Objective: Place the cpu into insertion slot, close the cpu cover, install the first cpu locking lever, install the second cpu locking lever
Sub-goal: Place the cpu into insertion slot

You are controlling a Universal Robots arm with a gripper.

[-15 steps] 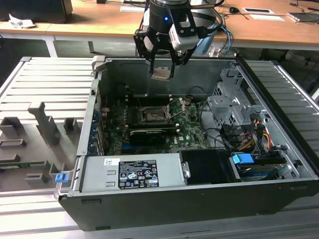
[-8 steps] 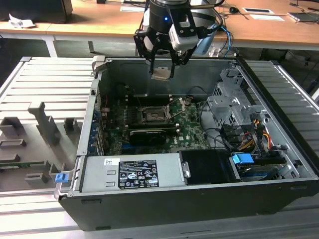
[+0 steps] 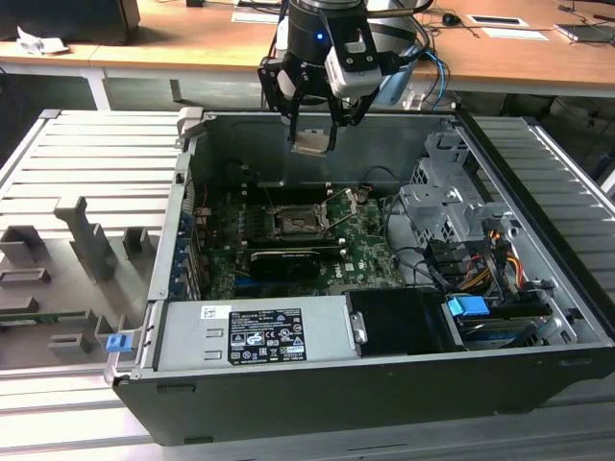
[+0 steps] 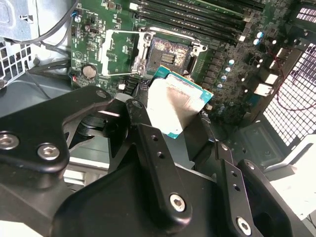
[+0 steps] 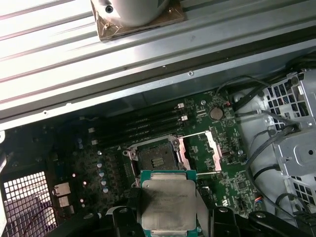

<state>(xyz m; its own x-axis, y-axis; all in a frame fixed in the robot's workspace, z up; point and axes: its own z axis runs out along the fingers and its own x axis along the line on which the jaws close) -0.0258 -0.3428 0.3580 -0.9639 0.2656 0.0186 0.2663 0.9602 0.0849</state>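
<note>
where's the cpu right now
In the exterior view the cpu is held in the hand, up above the green board near the case far wall, well clear of the uncovered insertion slot.

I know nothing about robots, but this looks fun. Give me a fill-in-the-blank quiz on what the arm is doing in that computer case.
1. The gripper is shut on the cpu and holds it ____ the green board, not touching it.
2. The insertion slot has no chip in it: it is ____.
3. The cpu cover is swung ____, leaving the slot bare.
Missing words: above; empty; open.
</note>
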